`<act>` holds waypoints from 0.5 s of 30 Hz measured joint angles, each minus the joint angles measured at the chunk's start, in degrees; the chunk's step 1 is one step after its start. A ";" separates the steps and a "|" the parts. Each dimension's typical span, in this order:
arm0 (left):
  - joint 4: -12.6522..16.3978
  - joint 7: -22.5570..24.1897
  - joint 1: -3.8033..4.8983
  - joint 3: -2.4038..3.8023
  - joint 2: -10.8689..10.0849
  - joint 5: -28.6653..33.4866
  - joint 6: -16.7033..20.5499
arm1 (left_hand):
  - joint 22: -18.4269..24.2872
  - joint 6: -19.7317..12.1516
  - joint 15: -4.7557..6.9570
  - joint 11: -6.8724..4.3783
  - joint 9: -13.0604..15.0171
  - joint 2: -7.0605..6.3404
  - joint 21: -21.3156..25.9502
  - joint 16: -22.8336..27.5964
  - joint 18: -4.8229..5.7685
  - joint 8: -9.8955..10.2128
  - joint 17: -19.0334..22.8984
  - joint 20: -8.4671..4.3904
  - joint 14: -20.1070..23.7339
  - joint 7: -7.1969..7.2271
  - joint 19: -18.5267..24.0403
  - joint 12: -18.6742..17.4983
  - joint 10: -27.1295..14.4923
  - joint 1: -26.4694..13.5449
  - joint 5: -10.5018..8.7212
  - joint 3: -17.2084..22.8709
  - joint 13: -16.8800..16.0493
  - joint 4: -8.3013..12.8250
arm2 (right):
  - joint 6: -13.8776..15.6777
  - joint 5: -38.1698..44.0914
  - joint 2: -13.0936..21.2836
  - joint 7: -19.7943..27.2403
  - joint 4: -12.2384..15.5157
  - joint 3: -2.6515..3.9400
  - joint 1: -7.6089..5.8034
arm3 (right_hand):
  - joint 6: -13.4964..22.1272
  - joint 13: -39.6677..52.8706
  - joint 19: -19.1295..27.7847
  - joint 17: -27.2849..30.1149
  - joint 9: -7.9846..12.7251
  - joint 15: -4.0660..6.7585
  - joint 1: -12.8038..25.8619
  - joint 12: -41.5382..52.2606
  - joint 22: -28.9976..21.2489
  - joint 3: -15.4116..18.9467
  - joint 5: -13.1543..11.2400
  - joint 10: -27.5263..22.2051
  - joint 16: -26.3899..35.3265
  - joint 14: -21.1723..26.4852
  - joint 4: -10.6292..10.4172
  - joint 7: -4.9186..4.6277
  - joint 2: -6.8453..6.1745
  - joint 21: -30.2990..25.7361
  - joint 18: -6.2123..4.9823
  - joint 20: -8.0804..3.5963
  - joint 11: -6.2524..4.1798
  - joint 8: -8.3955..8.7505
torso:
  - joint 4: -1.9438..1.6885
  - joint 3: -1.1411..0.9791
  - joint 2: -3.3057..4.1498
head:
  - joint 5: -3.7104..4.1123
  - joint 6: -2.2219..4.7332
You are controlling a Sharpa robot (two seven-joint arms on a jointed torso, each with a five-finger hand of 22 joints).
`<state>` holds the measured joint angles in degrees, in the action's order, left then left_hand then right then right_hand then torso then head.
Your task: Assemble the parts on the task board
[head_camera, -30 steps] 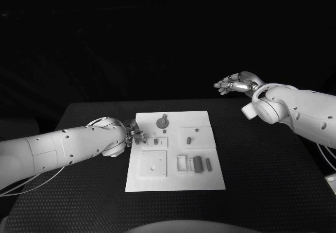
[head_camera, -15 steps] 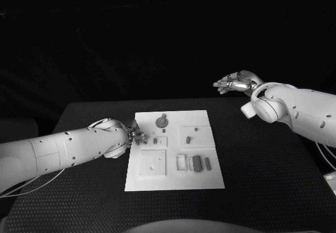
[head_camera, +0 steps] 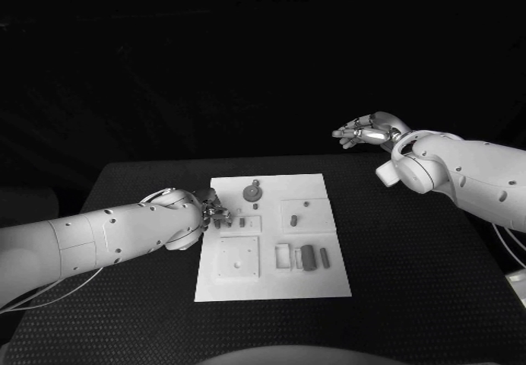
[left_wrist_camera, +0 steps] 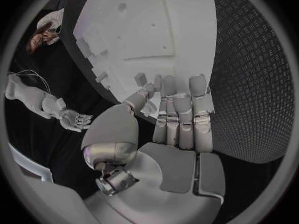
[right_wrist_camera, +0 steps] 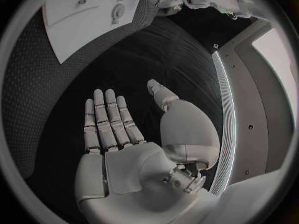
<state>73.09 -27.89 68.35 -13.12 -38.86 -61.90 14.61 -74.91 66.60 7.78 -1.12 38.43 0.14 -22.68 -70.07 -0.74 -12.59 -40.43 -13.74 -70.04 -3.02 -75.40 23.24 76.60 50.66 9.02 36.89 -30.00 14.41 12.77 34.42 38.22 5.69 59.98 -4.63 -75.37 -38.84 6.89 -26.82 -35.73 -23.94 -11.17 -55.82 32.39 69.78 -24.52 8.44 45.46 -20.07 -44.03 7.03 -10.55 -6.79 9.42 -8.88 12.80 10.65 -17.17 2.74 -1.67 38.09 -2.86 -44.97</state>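
Head view: task board (head_camera: 318, 281) lies lengthwise, away.

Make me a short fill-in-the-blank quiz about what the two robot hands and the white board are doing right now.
1. The silver left hand works at the white rectangular task board's ____ edge.
2. The silver right hand is raised and holds ____.
3. The board lies on a ____ table.

Missing words: left; nothing; black
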 measured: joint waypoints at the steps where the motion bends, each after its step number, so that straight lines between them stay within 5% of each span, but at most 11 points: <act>1: -0.07 0.00 0.00 0.00 0.06 0.00 -0.04 | 0.00 0.00 0.00 0.00 0.00 0.00 0.00 0.00 0.00 0.00 0.00 0.00 -0.01 0.00 0.00 0.00 0.00 0.00 0.00 0.00 0.00 0.00 | 0.00 0.00 0.01 0.00 0.01 0.00 0.00 | 0.00 0.00 0.00 0.00 0.00 0.00 0.00 0.19 0.00 0.00 0.00 0.00 0.00 0.00 0.00 0.00 0.00 0.00 0.00 0.00 0.00 0.00 | 0.00 0.00 0.00 | 0.00 0.04; 15: -0.55 -0.21 -0.12 0.01 0.27 -0.24 -0.91 | 0.01 0.00 0.17 0.05 0.00 0.01 0.00 0.01 0.00 0.00 0.12 0.13 -0.13 0.00 -0.11 0.00 0.06 0.01 0.04 -0.04 -0.05 -0.03 | 0.00 0.00 0.11 0.02 0.08 0.00 0.00 | 0.00 -0.05 0.00 0.01 0.05 0.00 0.00 0.20 0.06 0.00 0.00 0.00 0.00 0.00 0.00 0.00 0.00 -0.21 0.00 0.00 0.00 0.00 | 0.00 -0.01 -0.01 | -0.03 -0.10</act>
<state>72.54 -28.09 68.23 -13.11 -38.59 -62.15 13.70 -74.90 66.59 7.95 -1.07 38.43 0.15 -22.68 -70.06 -0.74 -12.59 -40.30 -13.60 -70.17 -3.03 -75.51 23.24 76.66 50.67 9.06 36.84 -30.05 14.38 12.76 34.42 38.34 5.71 60.06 -4.63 -75.36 -38.84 6.84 -26.82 -35.71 -23.89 -11.17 -55.82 32.59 69.83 -24.52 8.43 45.46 -20.07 -44.03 7.03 -10.55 -6.79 9.20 -8.88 12.80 10.65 -17.17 2.74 -1.68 38.08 -2.89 -45.07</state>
